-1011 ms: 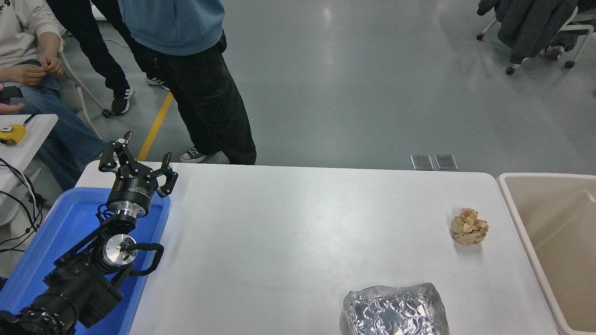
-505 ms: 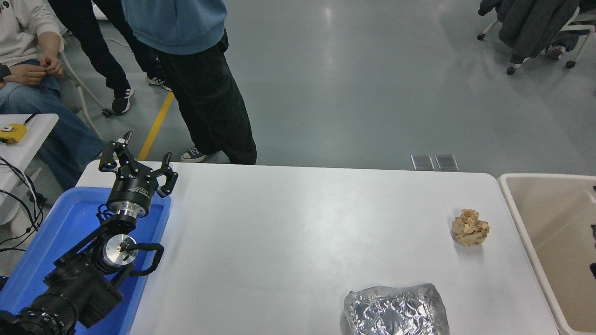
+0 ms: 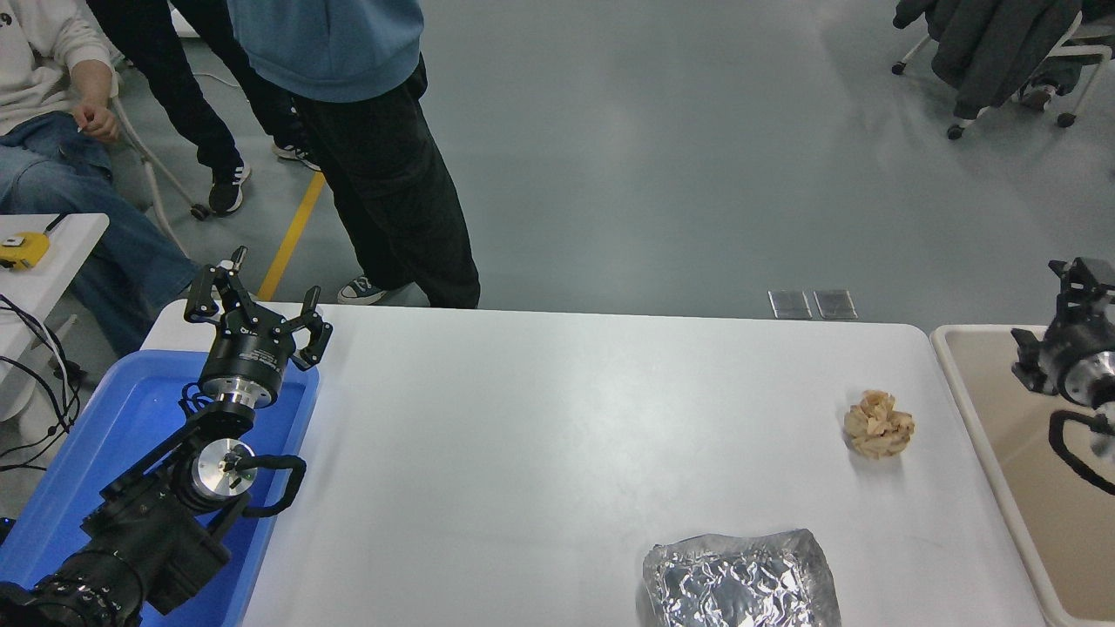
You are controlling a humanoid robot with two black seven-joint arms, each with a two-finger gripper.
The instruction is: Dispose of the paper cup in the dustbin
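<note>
Since 1 second ago the right arm has come into view at the right edge, and its end effector (image 3: pixel 1058 318) now hangs above the dustbin (image 3: pixel 958 383), which stands just past the right edge of the tabletop (image 3: pixel 557 435). Black prongs show near the bin's far rim, but the frame cuts them off, so I cannot tell whether they are spread or pressed together, and nothing is seen between them.

No paper cup is visible anywhere: not on the tabletop, not in the part of the bin that shows. It may already lie inside the bin, out of sight, but that is only a guess.

By its kind, such a cup would be very light, thin-walled and easy to crush, so a gentle pinch across the rim or upper wall would suit it best.

Only 2 other bits of rubbish lie on the tabletop: a tan paper ball (image 3: pixel 878 424) near the right edge and a foil sheet (image 3: pixel 740 579) at the near edge. At the far left corner the left end effector (image 3: pixel 258 312) is parked with fingers spread, over a blue tray (image 3: pixel 104 435).
</note>
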